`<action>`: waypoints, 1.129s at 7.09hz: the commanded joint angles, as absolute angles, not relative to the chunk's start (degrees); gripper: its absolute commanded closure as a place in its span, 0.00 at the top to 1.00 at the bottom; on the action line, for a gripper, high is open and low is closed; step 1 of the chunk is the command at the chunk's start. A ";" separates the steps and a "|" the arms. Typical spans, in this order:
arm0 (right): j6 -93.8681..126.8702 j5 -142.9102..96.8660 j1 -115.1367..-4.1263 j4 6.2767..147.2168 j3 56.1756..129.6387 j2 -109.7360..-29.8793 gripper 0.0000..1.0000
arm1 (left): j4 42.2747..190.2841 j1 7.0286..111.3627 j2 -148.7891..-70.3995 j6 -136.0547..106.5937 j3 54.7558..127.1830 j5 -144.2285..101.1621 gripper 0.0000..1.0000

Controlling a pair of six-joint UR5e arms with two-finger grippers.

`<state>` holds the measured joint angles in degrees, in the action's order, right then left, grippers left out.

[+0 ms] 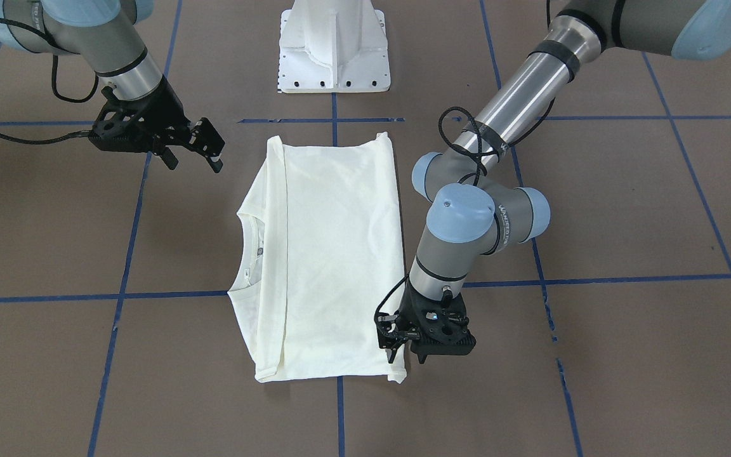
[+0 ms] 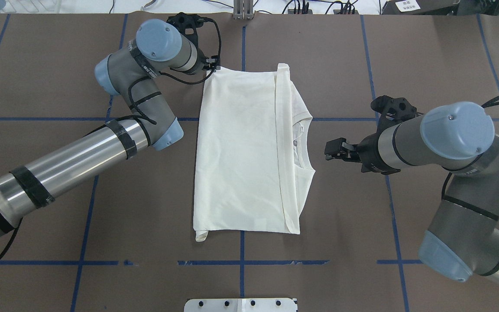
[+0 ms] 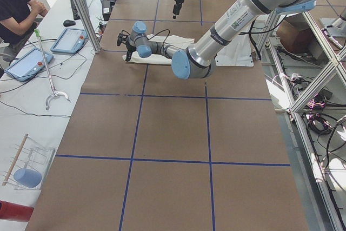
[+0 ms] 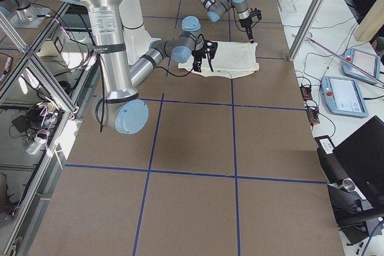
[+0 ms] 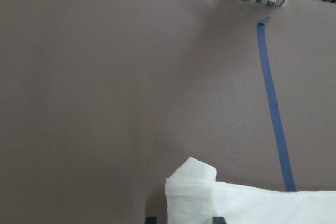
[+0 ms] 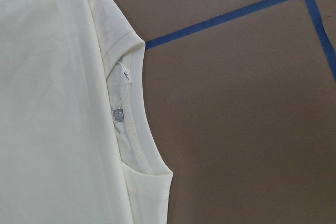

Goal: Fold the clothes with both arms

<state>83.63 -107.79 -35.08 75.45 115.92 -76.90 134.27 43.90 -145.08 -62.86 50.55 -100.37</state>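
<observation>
On a brown table (image 1: 625, 209), a folded cream shirt (image 1: 334, 254) was laid at frame centre. The left gripper (image 1: 397, 351) was set at its lower-right corner, jaws partly open astride it. The right gripper (image 1: 194, 153), upper left, was held open, empty.

1 T-shirt (image 1: 334, 254); 2 arms (image 1: 511, 108) (image 1: 131, 70); 2 end effectors (image 1: 403, 355) (image 1: 194, 165); 1 white pedestal (image 1: 334, 51).

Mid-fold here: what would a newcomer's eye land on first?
The cream shirt, folded to a plain rectangle at the middle of the table, with its collar toward the robot's right. The left gripper sits low at its far left corner, jaws open either side of the cloth. The right gripper hangs open beside the collar, clear of it.
</observation>
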 commanded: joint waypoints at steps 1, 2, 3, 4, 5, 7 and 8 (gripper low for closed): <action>75.10 -107.23 -33.68 89.65 114.79 -69.21 1.00 | 127.41 44.47 -142.58 -60.65 56.99 -103.51 1.00; 73.58 -107.05 -32.53 93.22 112.78 -65.86 1.00 | 121.96 44.47 -137.69 -58.90 66.09 -104.49 1.00; 73.56 -107.05 -30.95 93.34 109.11 -62.79 1.00 | 117.64 44.56 -132.59 -58.54 75.67 -104.76 1.00; 73.48 -107.14 -29.63 93.60 105.51 -59.71 1.00 | 112.90 44.56 -129.41 -58.54 82.81 -106.85 1.00; 73.48 -107.05 -27.79 93.95 103.03 -58.89 1.00 | 111.20 44.47 -126.42 -58.54 88.45 -107.66 1.00; 73.30 -106.96 -25.33 98.40 100.55 -56.53 1.00 | 110.92 44.21 -123.84 -58.62 91.49 -108.63 1.00; 73.13 -106.79 -23.75 100.70 99.94 -55.21 1.00 | 111.35 44.03 -123.84 -58.62 91.15 -108.63 1.00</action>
